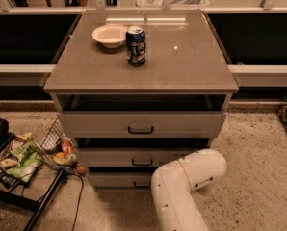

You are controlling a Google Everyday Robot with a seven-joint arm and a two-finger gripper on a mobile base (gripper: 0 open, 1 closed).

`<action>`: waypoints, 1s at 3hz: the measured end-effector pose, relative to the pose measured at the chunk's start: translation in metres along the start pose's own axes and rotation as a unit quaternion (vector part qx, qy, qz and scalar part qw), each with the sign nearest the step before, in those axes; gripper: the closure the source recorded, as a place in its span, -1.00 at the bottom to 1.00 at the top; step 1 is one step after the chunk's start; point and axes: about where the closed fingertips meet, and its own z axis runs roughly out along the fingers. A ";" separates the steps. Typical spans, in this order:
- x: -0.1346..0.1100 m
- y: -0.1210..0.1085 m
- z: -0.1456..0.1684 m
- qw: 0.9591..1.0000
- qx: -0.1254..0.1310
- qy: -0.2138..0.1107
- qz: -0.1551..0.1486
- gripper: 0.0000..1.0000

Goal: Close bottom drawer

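Observation:
The bottom drawer [113, 179] is the lowest of three grey-beige drawers in the cabinet. It stands out only slightly, with a thin dark gap above its front. Its small black handle [141, 184] is partly cut off by my white arm [187, 177]. The arm rises from the bottom edge, just right of and in front of the drawer. My gripper is not in view; it lies beyond the arm or below the picture's edge.
The middle drawer [110, 157] and top drawer [95, 124] also stand a little open. A blue can [135, 44] and a white bowl [110, 35] sit on the cabinet top. A wire basket [54, 141] and a black rack with snack bags [16, 162] are on the floor at the left.

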 end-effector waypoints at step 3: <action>0.073 0.144 -0.066 0.987 -0.147 0.068 0.018 1.00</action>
